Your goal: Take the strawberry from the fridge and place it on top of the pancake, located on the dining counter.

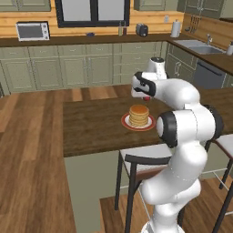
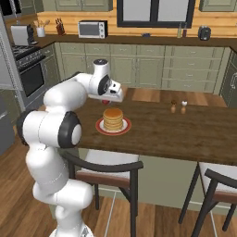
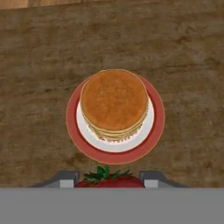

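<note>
Landmark: the pancake, a golden stack on a white and red plate. Every place below is told from it.

Counter: the plate sits on the dark wooden dining counter, near the edge where the stools stand.

Gripper: the gripper hangs in the air above the pancake, a bit off to one side, not right over the middle. Its two fingers are squeezed in on the strawberry.

Strawberry: the strawberry is a small red lump with green leaves, pinched between the two fingers. From the left base view it shows as a red dot under the hand, just above and behind the pancake. It is not touching the pancake yet.

How it will handle: I think the strawberry is very light and soft. A hard squeeze could squash it. Its skin looks smooth, so it may slip. It is roundish, so it may roll when let go.

Where to hold: the fat red sides look like the best place to hold, not the thin leaves. That is about where the fingers sit now.

Step now: the fruit is out of the fridge and close to its spot, so the job looks nearly done.

Next move: I guess the hand needs to come over the middle of the pancake and go low before letting go.

What could go wrong: dropped from high or near the rim, it might roll off onto the plate.

Other things: two small shakers stand on the counter well apart from the pancake.
</note>
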